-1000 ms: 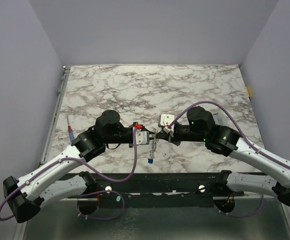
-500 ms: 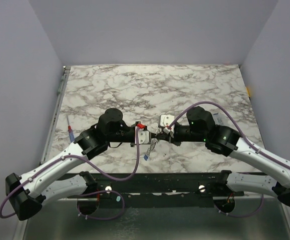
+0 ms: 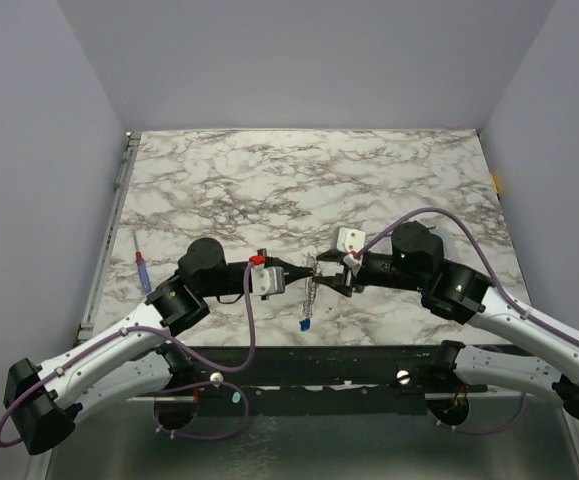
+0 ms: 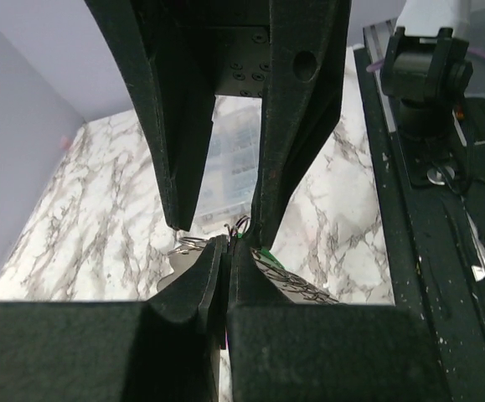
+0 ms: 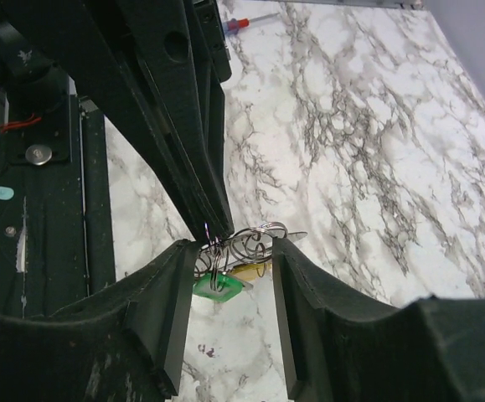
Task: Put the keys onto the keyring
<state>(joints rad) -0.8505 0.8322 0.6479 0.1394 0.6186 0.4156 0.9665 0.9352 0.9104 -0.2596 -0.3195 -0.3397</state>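
Between the two arms the keyring [image 3: 313, 272] hangs above the marble table [image 3: 269, 180], its fine chain [image 3: 311, 296] dangling down to a blue key [image 3: 305, 324]. My left gripper [image 3: 306, 272] is shut on a wire loop of the keyring [image 4: 240, 226]. In the left wrist view a green key [image 4: 264, 254] shows just behind the pinched jaws of the left gripper [image 4: 228, 245]. My right gripper [image 5: 232, 251] is open, its fingers either side of the ring cluster [image 5: 263, 240] without gripping it. A green key [image 5: 217, 287] and a yellow key [image 5: 244, 268] hang under the rings.
A thin red-and-blue screwdriver [image 3: 142, 268] lies by the table's left edge, also at the top of the right wrist view [image 5: 250, 20]. A black rail [image 3: 319, 360] runs along the near edge, below the hanging blue key. A clear plastic box [image 4: 229, 172] shows beyond the fingers.
My right gripper has opened and let go of the keyring. The left gripper shut on the keyring and shifted slightly left.
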